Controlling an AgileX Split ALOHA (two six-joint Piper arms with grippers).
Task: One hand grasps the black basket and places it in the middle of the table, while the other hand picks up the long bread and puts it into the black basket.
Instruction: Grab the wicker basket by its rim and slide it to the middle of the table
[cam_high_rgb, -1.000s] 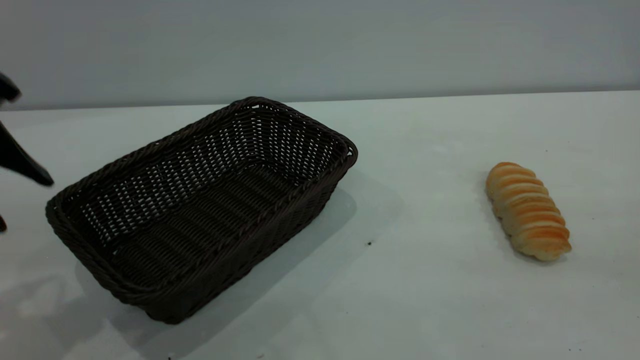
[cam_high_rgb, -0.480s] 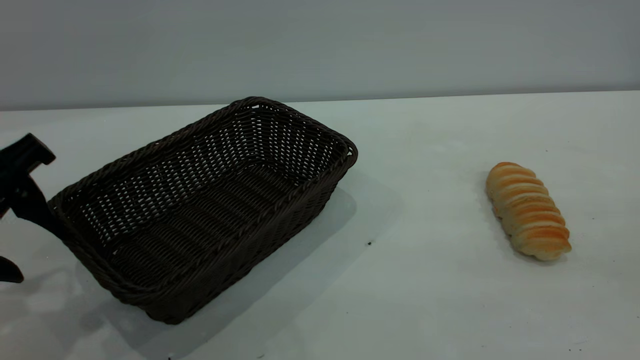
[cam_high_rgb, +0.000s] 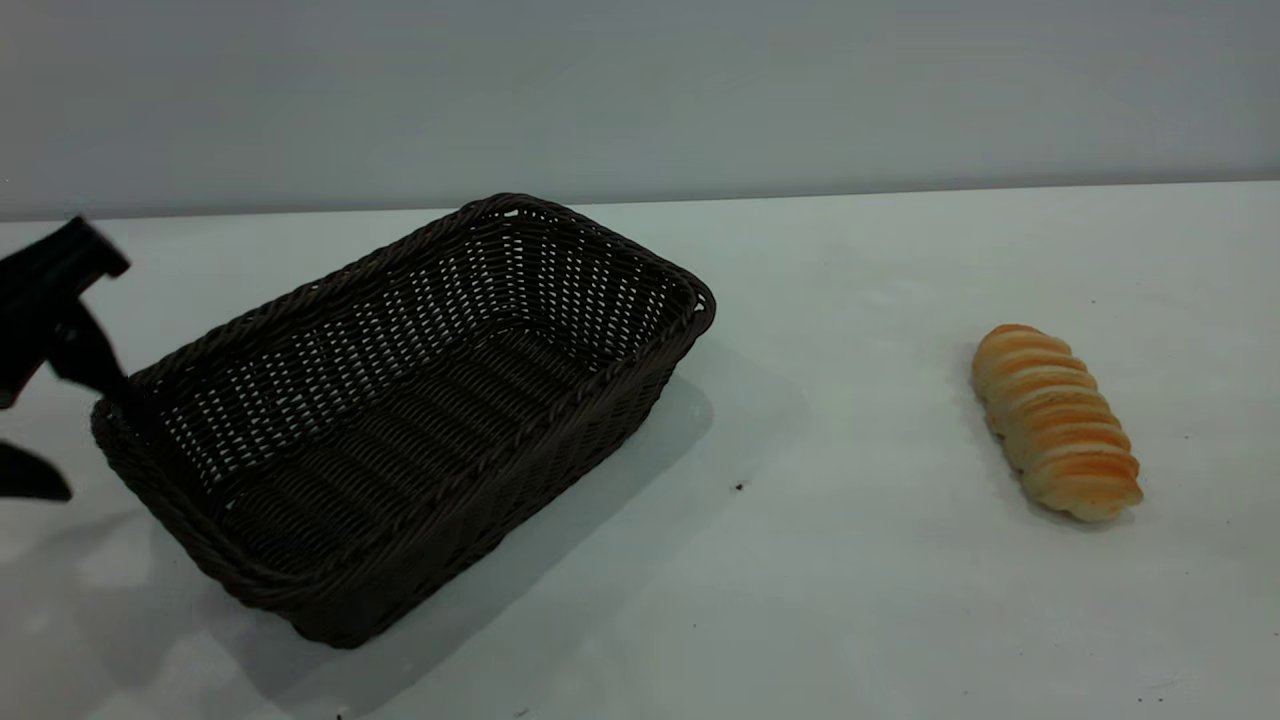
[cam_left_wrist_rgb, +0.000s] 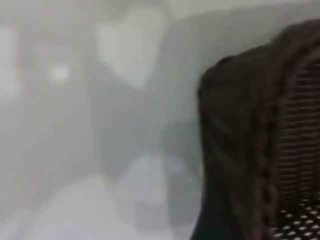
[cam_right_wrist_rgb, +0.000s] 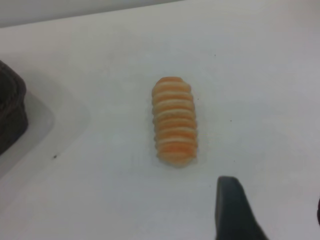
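Observation:
The black basket (cam_high_rgb: 400, 420) stands on the white table (cam_high_rgb: 850, 600) left of centre, one corner towards me. My left gripper (cam_high_rgb: 97, 443) is at the basket's left corner, open; its upper finger (cam_high_rgb: 70, 340) reaches the braided rim and its lower finger (cam_high_rgb: 35, 485) is outside, well above the table. The left wrist view shows that basket corner (cam_left_wrist_rgb: 250, 150) very close and blurred. The long bread (cam_high_rgb: 1055, 420) lies on the table at the right, apart from the basket. In the right wrist view my right gripper (cam_right_wrist_rgb: 274, 210) hovers open and empty well above the table, still away from the bread (cam_right_wrist_rgb: 174, 120).
A grey wall runs along the table's far edge. A tiny dark speck (cam_high_rgb: 739, 487) lies between basket and bread. The basket's edge (cam_right_wrist_rgb: 10, 115) shows at the side of the right wrist view.
My left gripper has come in from the far left edge and now sits at the basket's left corner rim. The basket and the bread have not moved.

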